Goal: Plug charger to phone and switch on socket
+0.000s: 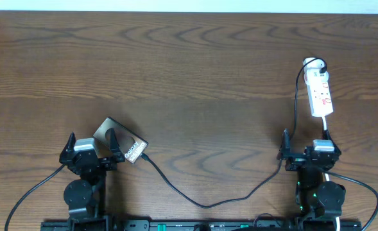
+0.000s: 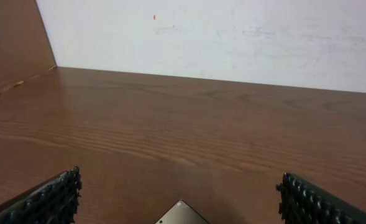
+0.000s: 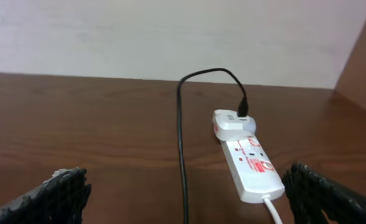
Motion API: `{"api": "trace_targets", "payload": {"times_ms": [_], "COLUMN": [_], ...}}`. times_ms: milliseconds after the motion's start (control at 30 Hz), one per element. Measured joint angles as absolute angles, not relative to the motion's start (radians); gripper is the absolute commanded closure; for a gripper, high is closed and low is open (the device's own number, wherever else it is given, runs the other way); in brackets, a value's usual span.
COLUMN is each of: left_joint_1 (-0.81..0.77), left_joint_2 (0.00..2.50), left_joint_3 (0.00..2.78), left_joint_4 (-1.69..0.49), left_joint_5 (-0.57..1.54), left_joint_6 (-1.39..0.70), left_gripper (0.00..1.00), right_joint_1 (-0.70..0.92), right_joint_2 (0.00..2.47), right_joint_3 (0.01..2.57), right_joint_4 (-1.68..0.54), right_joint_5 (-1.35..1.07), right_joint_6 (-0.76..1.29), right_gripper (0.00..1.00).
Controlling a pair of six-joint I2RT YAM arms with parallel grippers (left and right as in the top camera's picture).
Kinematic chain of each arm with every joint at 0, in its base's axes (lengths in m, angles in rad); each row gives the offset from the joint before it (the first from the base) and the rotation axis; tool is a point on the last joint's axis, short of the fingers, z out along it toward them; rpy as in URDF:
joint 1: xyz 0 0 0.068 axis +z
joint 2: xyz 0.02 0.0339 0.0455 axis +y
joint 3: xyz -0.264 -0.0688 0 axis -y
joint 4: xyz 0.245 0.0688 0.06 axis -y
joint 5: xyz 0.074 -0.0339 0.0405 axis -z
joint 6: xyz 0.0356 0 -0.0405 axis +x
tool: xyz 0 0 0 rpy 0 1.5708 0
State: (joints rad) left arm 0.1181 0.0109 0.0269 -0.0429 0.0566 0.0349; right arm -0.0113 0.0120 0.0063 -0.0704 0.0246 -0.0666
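The phone (image 1: 119, 140) lies brown face up on the table at the left, right in front of my left gripper (image 1: 89, 149), which is open and empty; only a phone corner (image 2: 181, 214) shows between its fingers (image 2: 179, 199). The charger cable (image 1: 208, 202) runs from the phone's lower edge across the table up to its white plug (image 1: 312, 63), which sits in the far end of the socket (image 1: 320, 95). In the right wrist view the socket (image 3: 251, 165) lies ahead and to the right, the cable (image 3: 182, 143) beside it. My right gripper (image 3: 186, 199) is open and empty.
The socket's white cord (image 1: 343, 176) trails toward the right arm's base (image 1: 320, 192). The left arm's base (image 1: 79, 192) stands at the front edge. A white wall (image 2: 232, 37) bounds the far side of the table.
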Motion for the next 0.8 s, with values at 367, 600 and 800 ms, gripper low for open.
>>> {"api": "trace_targets", "payload": {"times_ms": [367,600,800], "left_joint_1": [0.118,0.118,0.118], "left_joint_2": [0.011,0.011,0.011], "left_joint_3": [0.027,0.027,0.027], "left_joint_4": [-0.043,-0.043,-0.043], "left_joint_5": [0.057,0.057,0.057], "left_joint_6": [0.035,0.035,0.035], "left_gripper": [0.0,0.0,0.0], "right_joint_1": [0.001,0.001,0.001], "right_joint_2": [0.012,0.012,0.012], "right_joint_3": [0.006,0.006,0.006], "right_joint_4": [-0.071,-0.071,-0.071], "right_joint_5": [-0.001,-0.001,-0.001], "right_joint_6": [-0.096,-0.096,-0.096], "right_gripper": [0.01,0.01,0.01]}}
